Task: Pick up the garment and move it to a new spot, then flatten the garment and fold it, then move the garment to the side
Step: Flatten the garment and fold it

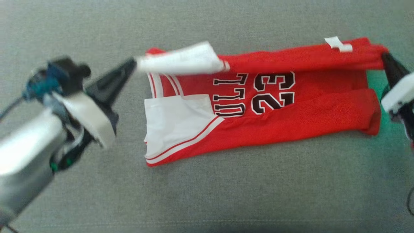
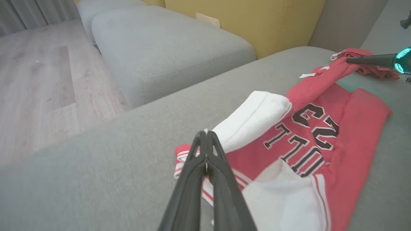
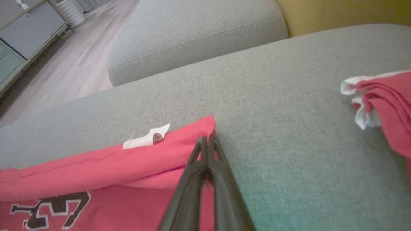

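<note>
Both ends pinched, far edge raised.
My left gripper [image 1: 135, 62] and right gripper [image 1: 385, 55] jaws are clamped on the garment [image 1: 291, 106].

Grey sofa cushion [image 1: 226, 194], red jersey [image 1: 291, 126] lying on it, another red cloth [image 3: 385, 102] apart

Lit by soft, even daylight, moderately bright. Faint shadow under the near edge of the garment [image 1: 291, 123] on the grey cushion [image 1: 226, 194]. Teal-green tint on the cushion beside the right gripper [image 1: 385, 56]. Heavy motion blur over the left gripper [image 1: 133, 63] and forearm [image 1: 22, 155] in head view; sharper across the printed lettering [image 1: 258, 94]. Wide-angle bending toward wrist-view edges; smeared over the floor [image 2: 32, 80], soft on near fingers [image 2: 223, 183].
</note>
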`<state>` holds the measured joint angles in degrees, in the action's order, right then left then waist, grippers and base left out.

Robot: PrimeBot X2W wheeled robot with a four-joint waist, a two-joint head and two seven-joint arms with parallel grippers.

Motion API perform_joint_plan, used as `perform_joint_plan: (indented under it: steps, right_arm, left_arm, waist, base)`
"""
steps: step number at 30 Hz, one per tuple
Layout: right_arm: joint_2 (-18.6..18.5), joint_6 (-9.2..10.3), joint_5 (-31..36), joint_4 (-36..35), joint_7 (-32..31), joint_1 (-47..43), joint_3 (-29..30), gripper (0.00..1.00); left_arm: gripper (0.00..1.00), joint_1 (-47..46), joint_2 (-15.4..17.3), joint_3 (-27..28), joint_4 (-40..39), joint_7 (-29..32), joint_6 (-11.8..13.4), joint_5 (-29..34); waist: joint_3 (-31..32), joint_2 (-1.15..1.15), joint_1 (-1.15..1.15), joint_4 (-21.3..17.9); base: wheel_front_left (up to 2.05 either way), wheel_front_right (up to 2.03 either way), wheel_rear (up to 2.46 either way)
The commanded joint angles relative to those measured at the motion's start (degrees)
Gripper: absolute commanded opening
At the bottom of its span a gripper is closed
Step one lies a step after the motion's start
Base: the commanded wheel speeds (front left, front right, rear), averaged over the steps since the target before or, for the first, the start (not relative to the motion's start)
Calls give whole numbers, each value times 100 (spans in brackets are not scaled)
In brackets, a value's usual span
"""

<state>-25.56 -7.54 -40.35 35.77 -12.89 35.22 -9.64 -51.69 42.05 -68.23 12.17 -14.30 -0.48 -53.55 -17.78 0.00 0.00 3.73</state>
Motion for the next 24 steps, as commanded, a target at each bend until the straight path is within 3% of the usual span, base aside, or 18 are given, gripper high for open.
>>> perform_joint_plan:
  steps: [1, 7, 12, 13, 14, 15, 16, 17, 18, 24]
  right_arm:
    - [-145, 5, -36, -237, -23, -149, 31, 0]
    - [-109, 5, 36, -539, -218, -752, 315, 0]
    - [-6, 5, 171, -708, -401, -1095, 531, 0]
    - [31, 5, 194, -734, -437, -1140, 564, 10]
    - [65, 5, 226, -759, -463, -1180, 598, 87]
    - [103, 5, 259, -789, -444, -1211, 653, 100]
    - [154, 5, 288, -815, -406, -1238, 715, 100]
    - [206, 5, 322, -845, -360, -1268, 766, 100]
    - [319, 5, 369, -930, -251, -1358, 834, 100]
    - [550, 5, 635, -1190, 265, -1753, 819, 100]
  left_arm:
    - [0, -63, 345, 255, -231, -69, 109, -49]
    - [0, 680, 578, 98, -872, -69, 544, -180]
    - [0, 1122, 513, 39, -1055, -69, 726, -264]
    - [0, 1184, 473, 39, -1043, -69, 752, -259]
    - [0, 1245, 413, 66, -1024, -69, 790, -260]
    - [0, 1312, 340, 108, -998, -69, 823, -268]
    - [24, 1375, 273, 145, -959, -69, 845, -256]
    - [56, 1439, 205, 193, -911, -70, 885, -222]
    - [100, 1627, 37, 375, -798, -70, 1075, -225]
    - [100, 2365, -416, 1210, -748, -70, 1612, -18]
  waist:
    - [64, 0, 0, 48]
    - [134, 0, 0, 87]
    - [173, 0, 0, 119]
    - [190, 0, 0, 122]
    - [213, 0, 0, 129]
    - [247, 0, 0, 134]
    - [290, 0, 0, 135]
    - [341, 0, 0, 136]
    - [477, 0, 0, 131]
    - [945, 0, 0, 55]
  base:
    - [0, 0, 0]
    - [0, 0, 0]
    - [0, 0, 0]
    - [0, 0, 0]
    - [0, 0, 0]
    - [0, 0, 0]
    - [0, 0, 0]
    - [0, 0, 0]
    - [0, 0, 0]
    - [0, 0, 0]
